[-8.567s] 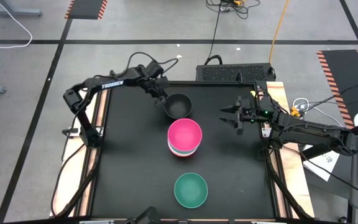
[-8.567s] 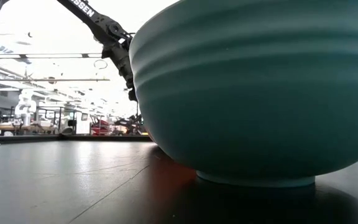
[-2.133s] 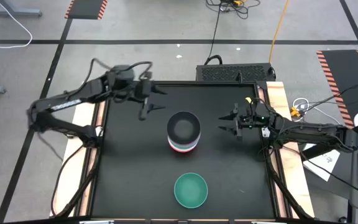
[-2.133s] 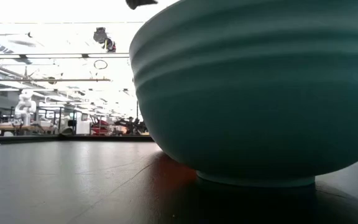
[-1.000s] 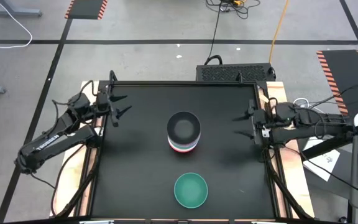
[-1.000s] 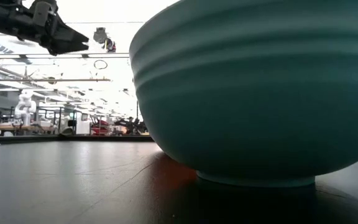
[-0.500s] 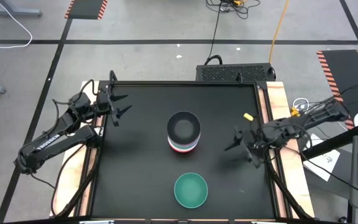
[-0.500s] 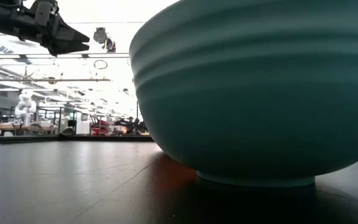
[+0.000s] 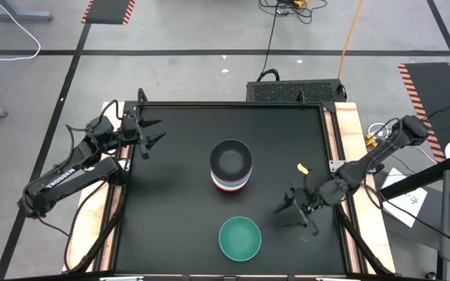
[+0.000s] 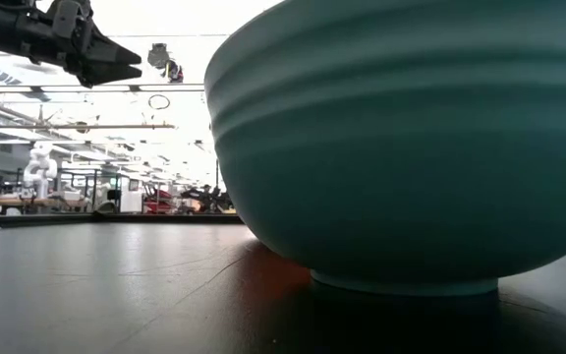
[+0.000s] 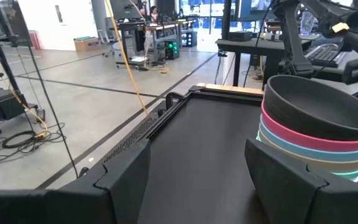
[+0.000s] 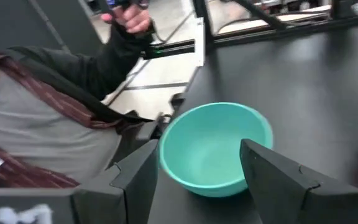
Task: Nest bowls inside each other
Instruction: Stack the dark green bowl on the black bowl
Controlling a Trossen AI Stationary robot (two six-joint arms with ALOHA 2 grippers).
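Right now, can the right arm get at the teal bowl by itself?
Probably yes. The right tool hangs open just beside the teal bowl, facing it, with bare table between them. The bowl stack stands farther off, and the left tool waits at the far edge.

Teal bowl, black-topped stack, black table

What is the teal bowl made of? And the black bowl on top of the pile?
The teal bowl looks like plastic: one even colour, smooth, with a soft sheen and moulded ridges around its outside. The black bowl also looks like plastic, but duller, nearly matt, with a thin even rim.
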